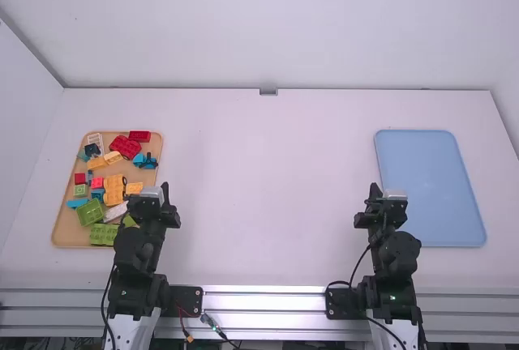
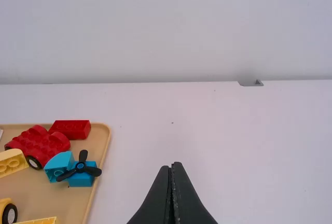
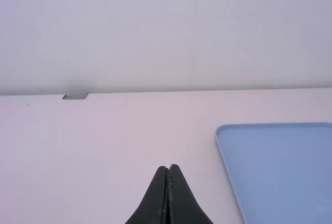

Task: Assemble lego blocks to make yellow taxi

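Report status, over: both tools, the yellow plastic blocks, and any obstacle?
Left tool, right tool: shut, holding nothing. Yellow plastic blocks: on rectangular tan tray, taxi not built. Possibly in the way: red, blue and green plastic blocks among them.

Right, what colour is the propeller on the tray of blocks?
Black; the propeller shows best in the left wrist view.

tan tray [image 1: 144, 177] (n=1) | blue tray [image 1: 430, 188] (n=1) | red wheeled base [image 2: 37, 144] (n=1) | yellow wheeled base [image 1: 114, 185] (n=1) | black propeller [image 2: 81, 166] (n=1) | white lattice piece [image 1: 96, 140] (n=1)
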`<state>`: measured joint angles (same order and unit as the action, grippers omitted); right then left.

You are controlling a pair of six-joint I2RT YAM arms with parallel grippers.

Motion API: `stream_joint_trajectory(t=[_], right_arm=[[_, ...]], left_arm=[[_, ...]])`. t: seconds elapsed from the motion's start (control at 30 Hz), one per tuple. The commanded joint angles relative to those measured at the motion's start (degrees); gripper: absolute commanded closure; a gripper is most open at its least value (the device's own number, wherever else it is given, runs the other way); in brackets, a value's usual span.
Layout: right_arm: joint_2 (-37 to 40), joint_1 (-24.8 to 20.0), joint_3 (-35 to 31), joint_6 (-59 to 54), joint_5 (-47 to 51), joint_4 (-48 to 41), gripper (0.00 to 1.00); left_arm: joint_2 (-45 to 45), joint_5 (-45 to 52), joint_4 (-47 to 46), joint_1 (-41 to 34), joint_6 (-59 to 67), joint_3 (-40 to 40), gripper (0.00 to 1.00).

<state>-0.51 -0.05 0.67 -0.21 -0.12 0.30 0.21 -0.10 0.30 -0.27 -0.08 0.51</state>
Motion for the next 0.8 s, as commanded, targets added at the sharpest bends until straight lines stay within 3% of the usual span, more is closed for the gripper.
stream_joint_trajectory(t=[0.0,0.53,0.77], right_arm=[[0.0,0.0,0.0,-0.15,0.02,-0.04,1.0],[-5.5,0.11,4.01,-0.82,-0.81,0.32,0.9],[-12.44,0.25,9.06,-1.71,-1.17,0.68,0.79]], left_arm=[[0.0,0.0,0.0,0.0,0.0,0.0,1.0],[4.09,-1.53,-1.63,0.03,0.13,4.06,0.9],[11.68,-5.43,-7.53,0.06,-1.25,12.23,0.8]])
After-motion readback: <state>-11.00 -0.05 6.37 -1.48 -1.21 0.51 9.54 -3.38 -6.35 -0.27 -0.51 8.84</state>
